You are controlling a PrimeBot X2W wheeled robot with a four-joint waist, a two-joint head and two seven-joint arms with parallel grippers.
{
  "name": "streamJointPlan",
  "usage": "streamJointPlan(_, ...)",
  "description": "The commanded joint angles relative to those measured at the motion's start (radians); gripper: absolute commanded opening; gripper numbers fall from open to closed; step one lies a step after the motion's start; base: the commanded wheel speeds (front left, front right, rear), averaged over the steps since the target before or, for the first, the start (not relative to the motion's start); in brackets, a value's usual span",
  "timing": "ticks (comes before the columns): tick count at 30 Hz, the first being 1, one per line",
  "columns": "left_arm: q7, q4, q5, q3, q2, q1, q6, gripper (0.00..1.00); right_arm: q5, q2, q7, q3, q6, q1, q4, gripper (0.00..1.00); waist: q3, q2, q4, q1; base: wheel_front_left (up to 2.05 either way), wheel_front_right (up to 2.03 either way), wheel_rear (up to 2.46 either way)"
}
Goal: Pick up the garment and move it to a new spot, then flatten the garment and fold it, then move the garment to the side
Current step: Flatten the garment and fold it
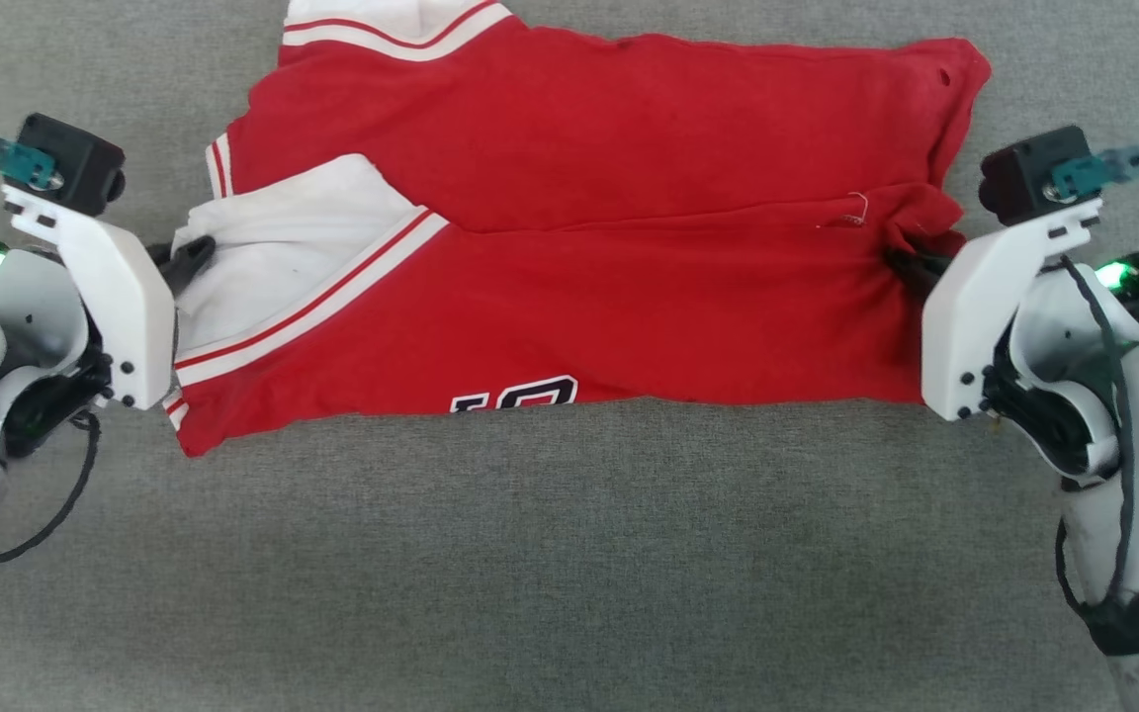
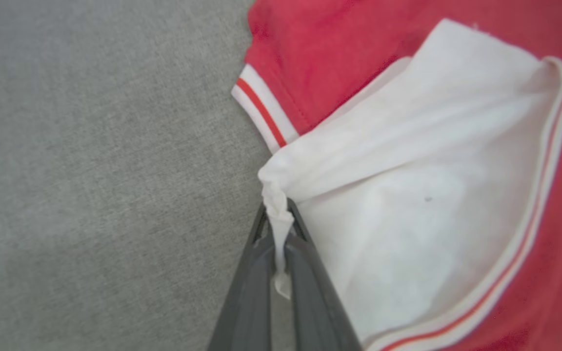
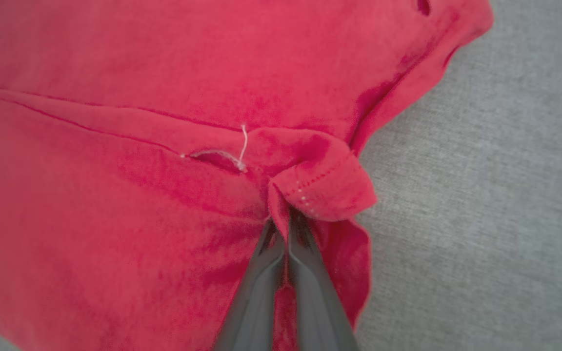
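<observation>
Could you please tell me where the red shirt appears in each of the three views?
Head view: the shirt spans the upper middle, held at its ends by the left fingers and right fingers.
Left wrist view: upper right, its white sleeve pinched at centre.
Right wrist view: left and centre, its red hem corner pinched.
Shared landmark: the grey cloth surface beneath it.

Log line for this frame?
left gripper: shut on white sleeve | right gripper: shut on red hem | garment: folded, on grey surface
</observation>
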Motion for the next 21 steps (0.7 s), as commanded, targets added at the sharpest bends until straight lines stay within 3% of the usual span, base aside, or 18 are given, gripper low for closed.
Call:
streamJointPlan(1, 0.004, 0.011, -0.008, -0.004, -0.004, -0.018, -0.005, 0.0, -0.005, 0.004, 0.002, 0.01, 0.0, 0.002, 0.023, 0.0, 0.002, 0.0, -0.002, 0.0, 0.0, 0.0, 0.0)
streamJointPlan(3, 0.014, 0.036, -0.037, -0.022, -0.02, -0.027, -0.004, 0.0, 0.001, -0.001, -0.003, 0.043, 0.0, -0.015, 0.037, 0.25, 0.004, 0.0, -0.003, 0.0, 0.0, 0.0, 0.0)
streamJointPlan(4, 0.016, 0.039, -0.039, -0.031, -0.022, -0.031, -0.005, 0.13, 0.006, -0.006, -0.011, 0.053, 0.0, -0.024, 0.041, 0.48, 0.004, 0.0, -0.003, 0.0, 0.0, 0.0, 0.0)
streamJointPlan(5, 0.006, 0.041, -0.051, -0.035, -0.02, -0.04, -0.005, 0.29, 0.009, -0.009, -0.014, 0.054, 0.0, -0.029, 0.046, 1.0, 0.002, 0.0, -0.004, 0.0, 0.0, 0.0, 0.0)
streamJointPlan(6, -0.003, 0.041, -0.062, -0.036, -0.016, -0.048, -0.005, 0.51, 0.013, -0.009, -0.016, 0.057, 0.0, -0.033, 0.048, 1.0, -0.002, 0.0, -0.004, 0.0, 0.0, 0.0, 0.0)
streamJointPlan(7, -0.008, 0.038, -0.069, -0.039, -0.008, -0.053, -0.005, 0.93, 0.016, -0.011, -0.018, 0.057, 0.0, -0.037, 0.049, 1.0, -0.006, 0.0, -0.004, 0.0, 0.0, 0.0, 0.0)
streamJointPlan(8, -0.008, 0.037, -0.081, -0.04, 0.001, -0.056, -0.005, 1.0, 0.015, -0.015, -0.023, 0.056, 0.0, -0.04, 0.045, 1.0, -0.011, 0.0, -0.003, 0.0, 0.0, 0.0, 0.0)
streamJointPlan(15, 0.001, -0.001, -0.141, -0.024, 0.06, -0.034, 0.01, 1.0, 0.015, -0.007, -0.086, 0.002, 0.0, 0.004, -0.044, 1.0, -0.055, 0.0, 0.005, 0.0, 0.0, 0.0, 0.0)
streamJointPlan(17, 0.008, -0.035, -0.16, -0.016, 0.076, -0.015, 0.028, 1.0, 0.005, 0.004, -0.122, -0.031, 0.0, 0.025, -0.081, 1.0, -0.07, 0.0, 0.006, 0.0, 0.0, 0.0, 0.0)
streamJointPlan(21, 0.032, -0.182, -0.192, -0.015, 0.135, 0.057, 0.106, 1.0, -0.041, 0.051, -0.225, -0.114, 0.0, 0.092, -0.172, 1.0, -0.096, 0.0, 0.008, 0.0, 0.0, 0.0, 0.0)
